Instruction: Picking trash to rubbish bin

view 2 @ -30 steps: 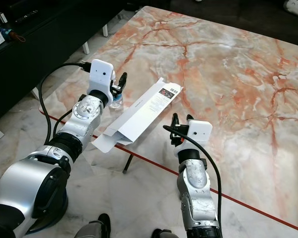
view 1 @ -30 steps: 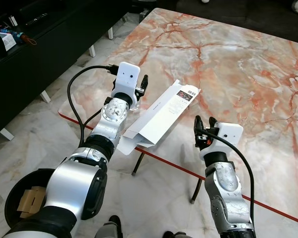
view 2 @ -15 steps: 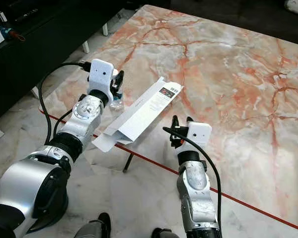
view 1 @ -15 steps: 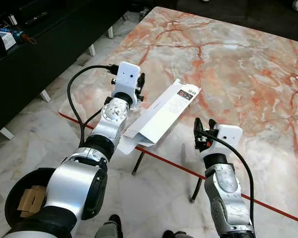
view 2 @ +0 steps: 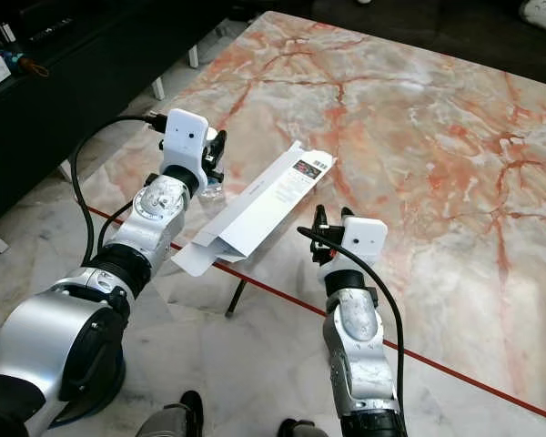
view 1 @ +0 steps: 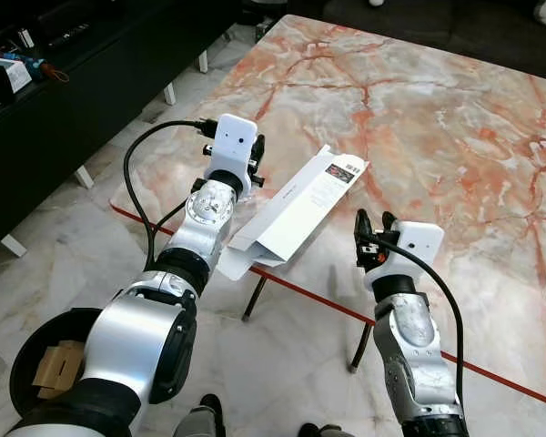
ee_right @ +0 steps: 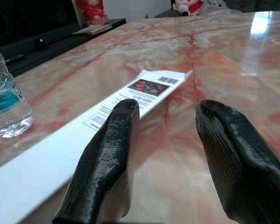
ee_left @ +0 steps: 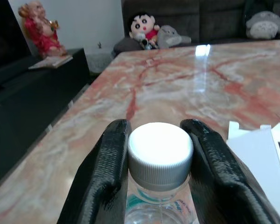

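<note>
A small clear water bottle (ee_left: 159,151) with a white cap stands near the marble table's left corner. My left gripper (view 1: 254,162) is shut on it, one black finger pressed against each side of the cap. Beside it a long flattened white carton (view 1: 296,214) lies on the table, its near end hanging over the front edge. My right gripper (view 1: 373,226) hovers open just right of the carton, low over the table near the front edge, with nothing between its fingers (ee_right: 116,140). The bottle (ee_right: 4,107) also stands beyond the carton in the right wrist view.
The marble table (view 1: 419,118) stretches far to the right and back. A round black bin (view 1: 18,364) holding cardboard pieces sits on the floor at the lower left. A black cabinet (view 1: 73,82) runs along the left.
My left gripper's fingers have closed in from a wider spread onto the bottle's cap. The right gripper has barely shifted.
</note>
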Robot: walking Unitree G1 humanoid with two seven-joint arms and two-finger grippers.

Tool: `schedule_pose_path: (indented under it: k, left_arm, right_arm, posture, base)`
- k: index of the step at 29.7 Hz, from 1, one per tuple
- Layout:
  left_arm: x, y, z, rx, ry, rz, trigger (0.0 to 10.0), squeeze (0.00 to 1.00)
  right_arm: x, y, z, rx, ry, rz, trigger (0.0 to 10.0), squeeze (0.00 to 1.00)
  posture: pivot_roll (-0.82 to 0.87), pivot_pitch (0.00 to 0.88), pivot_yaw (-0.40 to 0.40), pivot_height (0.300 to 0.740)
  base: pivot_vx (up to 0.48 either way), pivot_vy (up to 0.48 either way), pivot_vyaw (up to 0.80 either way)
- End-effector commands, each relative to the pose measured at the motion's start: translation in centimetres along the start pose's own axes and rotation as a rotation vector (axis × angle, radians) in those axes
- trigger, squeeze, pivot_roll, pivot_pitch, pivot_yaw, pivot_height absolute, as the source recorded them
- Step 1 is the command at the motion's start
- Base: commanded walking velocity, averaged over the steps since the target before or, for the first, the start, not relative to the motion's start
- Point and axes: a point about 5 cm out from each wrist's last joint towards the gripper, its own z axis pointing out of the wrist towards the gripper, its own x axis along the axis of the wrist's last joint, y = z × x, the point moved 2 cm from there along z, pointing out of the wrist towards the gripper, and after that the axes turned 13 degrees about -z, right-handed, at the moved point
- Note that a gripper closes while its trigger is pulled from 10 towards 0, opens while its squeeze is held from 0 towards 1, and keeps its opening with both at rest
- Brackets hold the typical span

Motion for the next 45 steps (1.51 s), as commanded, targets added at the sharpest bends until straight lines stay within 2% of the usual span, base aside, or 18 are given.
schedule_pose_path:
  k: [1,2,3,9,14,18,30,45]
  left_arm:
    - [1.2,0.1,0.1,-0.019,0.069,-0.014,0.5,0.0]
    - [1.7,0.1,0.1,-0.027,0.103,-0.02,9.0,0.0]
    - [1.9,0.0,0.0,-0.031,0.121,-0.021,10.0,0.0]
    - [0.8,-0.3,-1.0,-0.025,0.123,-0.013,10.0,0.0]
    - [-1.5,-0.8,-2.9,0.009,0.097,-0.044,10.0,0.0]
    - [-1.9,-0.7,-3.7,0.02,0.104,-0.049,10.0,0.0]
    - [-0.5,-1.1,-3.4,0.045,0.152,-0.035,10.0,0.0]
    - [-1.2,-0.4,-3.7,0.037,0.124,-0.046,10.0,0.0]
  right_arm:
    - [-0.1,0.3,0.3,-0.016,0.002,0.0,10.0,0.0]
    - [0.2,0.3,0.6,-0.018,0.013,-0.001,10.0,0.0]
    - [0.4,0.4,0.9,-0.021,0.022,0.0,10.0,0.0]
    - [1.0,0.7,1.6,-0.034,0.042,-0.002,10.0,0.0]
    - [1.2,1.2,2.0,-0.041,0.059,-0.014,10.0,0.0]
    - [1.2,1.6,2.1,-0.049,0.064,-0.021,10.0,0.0]
    - [1.5,1.8,2.6,-0.056,0.082,-0.021,10.0,0.0]
    - [1.5,2.3,2.8,-0.069,0.09,-0.03,10.0,0.0]
  posture:
    - [0.03,0.124,-0.041,0.74]
    - [0.03,0.111,-0.034,0.74]
    - [0.03,0.108,-0.033,0.74]
    - [0.04,0.084,-0.024,0.74]
    - [0.04,0.066,-0.019,0.74]
    - [0.04,0.057,-0.016,0.74]
    - [0.04,0.046,-0.012,0.74]
    - [0.04,0.018,-0.011,0.74]
  base:
    - [0.0,0.0,0.0]
    - [0.0,0.0,0.0]
    - [0.0,0.0,0.0]
    - [0.0,0.0,0.0]
    - [0.0,0.0,0.0]
    - [0.0,0.0,0.0]
    - [0.0,0.0,0.0]
    - [0.0,0.0,0.0]
